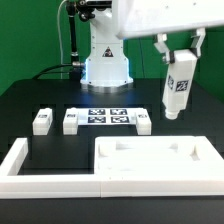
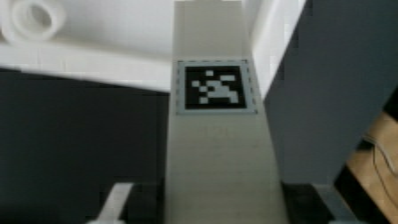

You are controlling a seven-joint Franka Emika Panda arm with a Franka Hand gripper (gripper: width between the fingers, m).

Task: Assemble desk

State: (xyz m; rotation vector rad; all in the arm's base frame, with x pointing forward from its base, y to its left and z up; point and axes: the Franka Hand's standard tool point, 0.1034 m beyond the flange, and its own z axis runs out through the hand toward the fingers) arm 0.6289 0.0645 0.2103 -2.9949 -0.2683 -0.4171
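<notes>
Within the pincer, upright white tagged leg

White glossy arm with a blue-lit base, black cables and a dark-fingered pincer.

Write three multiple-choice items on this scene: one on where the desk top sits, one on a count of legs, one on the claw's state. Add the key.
1. Where is the desk top?
A. Flat on the table, near the front, toward the exterior view's right.
B. Atop the robot's base.
C. Hanging in the air.

2. How many legs lie on the table?
A. One.
B. Three.
C. Five.

3. The claw is:
A. open and empty.
B. shut on a leg.
C. out of view.

Key: 1 A, the tray-like top lies on the table. 2 B, two more lie at and. 3 B, the fourth leg hangs clamped above the table.
</notes>
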